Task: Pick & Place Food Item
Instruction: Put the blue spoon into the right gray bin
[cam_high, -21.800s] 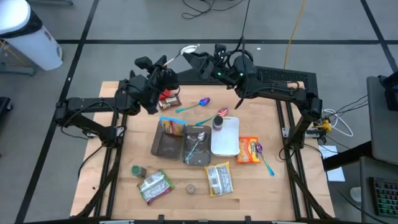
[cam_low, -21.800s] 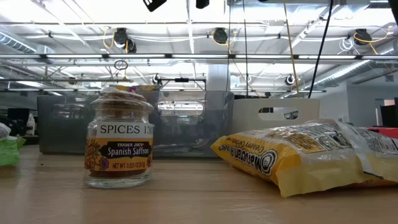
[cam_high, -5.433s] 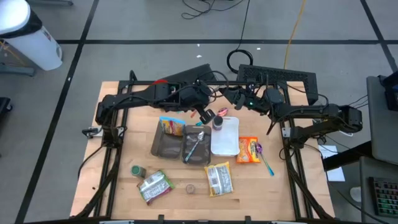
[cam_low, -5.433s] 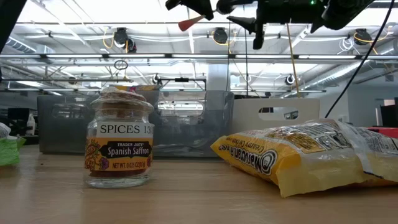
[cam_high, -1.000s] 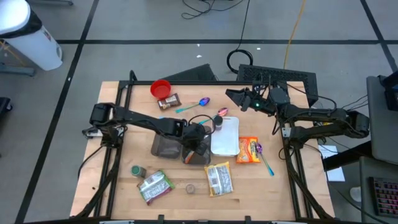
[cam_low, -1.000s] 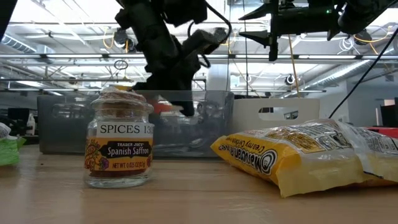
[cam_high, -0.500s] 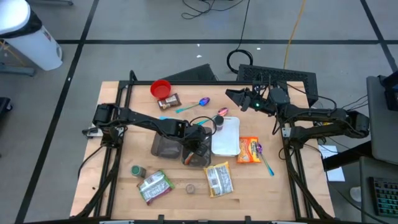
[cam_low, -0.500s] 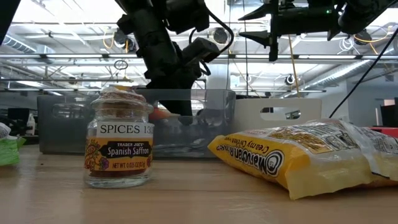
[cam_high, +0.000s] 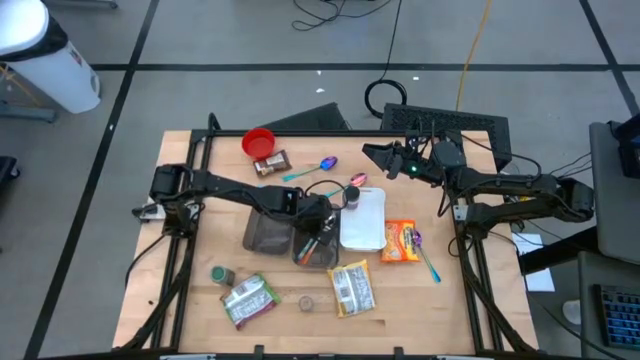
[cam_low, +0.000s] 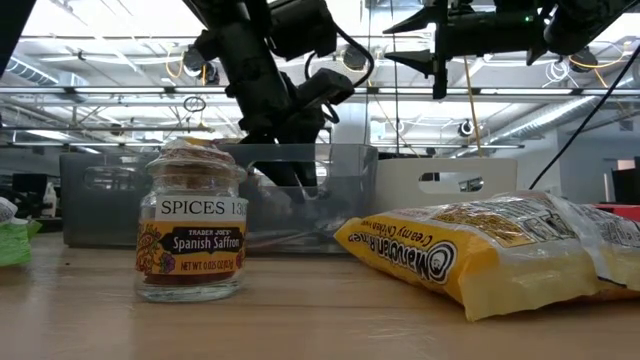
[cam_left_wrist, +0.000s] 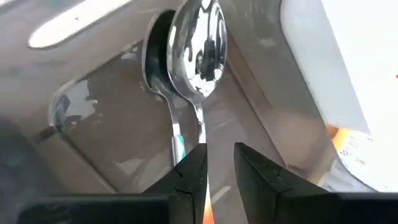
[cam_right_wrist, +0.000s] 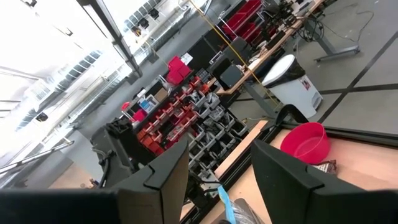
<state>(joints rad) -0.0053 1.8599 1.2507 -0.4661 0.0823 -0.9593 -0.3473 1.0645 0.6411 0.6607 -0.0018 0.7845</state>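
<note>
Release looks in hand: left gripper (cam_left_wrist: 217, 180), jaws slightly parted over spoons (cam_left_wrist: 198, 53) in the mid-desk bin (cam_high: 262, 235), should lift; right gripper (cam_high: 368, 153) waits open.

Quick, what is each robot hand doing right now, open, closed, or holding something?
Left hand: slightly open over the clear bin, holding nothing.
Right hand: open and empty, raised above the table.

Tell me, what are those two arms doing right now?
Left gripper low in the clear bin, fingers parted over a metal spoon. Right gripper open, waiting raised at the back. Nothing in the way.
</note>
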